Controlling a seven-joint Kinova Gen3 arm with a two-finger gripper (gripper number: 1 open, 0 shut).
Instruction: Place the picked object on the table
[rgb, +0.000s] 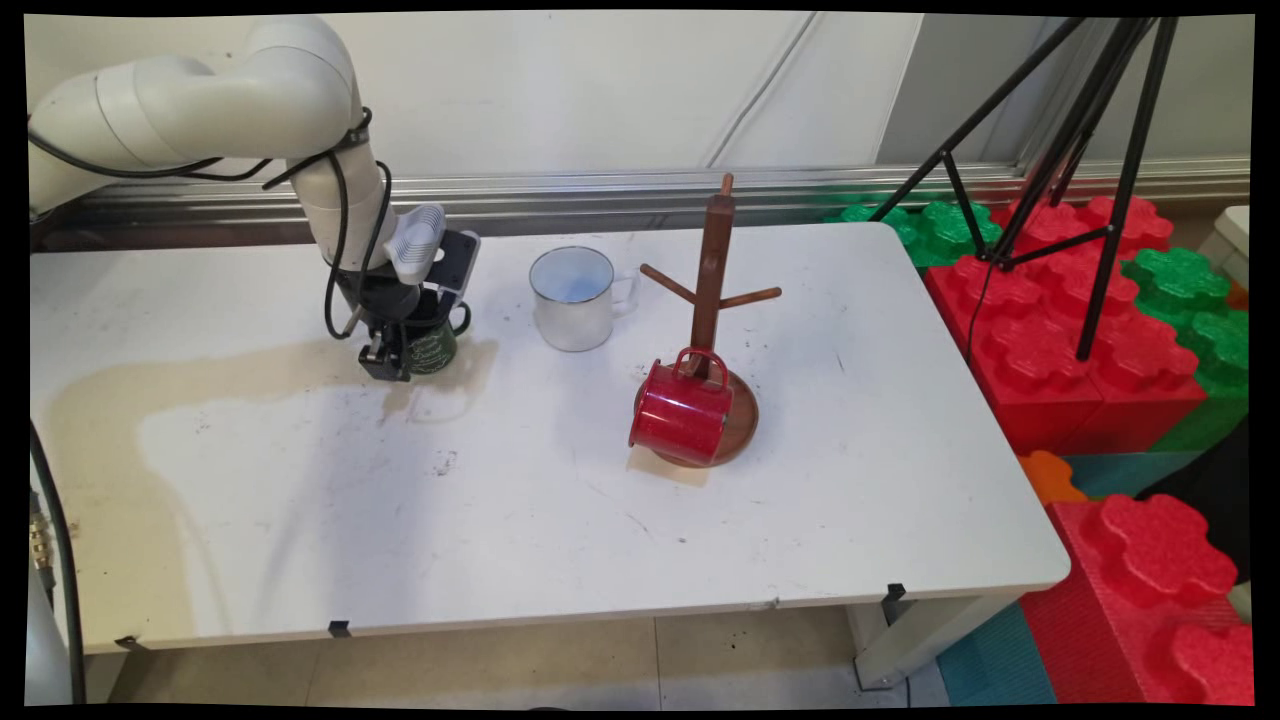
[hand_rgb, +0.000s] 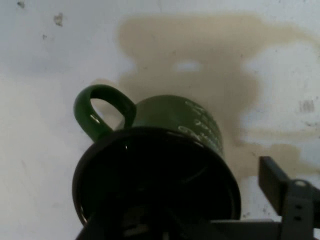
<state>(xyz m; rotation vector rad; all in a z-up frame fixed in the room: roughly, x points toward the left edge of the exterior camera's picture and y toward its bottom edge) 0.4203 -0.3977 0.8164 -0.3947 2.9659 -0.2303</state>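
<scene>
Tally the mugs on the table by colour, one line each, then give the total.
Green mug: 1, at the gripper
White mug: 1, upright
Red mug: 1, hanging on the wooden mug tree
Total: 3 mugs

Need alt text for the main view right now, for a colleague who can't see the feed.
The gripper is down at a green mug standing on the white table, left of centre, on a tan stain. To the right stand a white enamel mug and a wooden mug tree, with a red mug hanging from it.
</scene>
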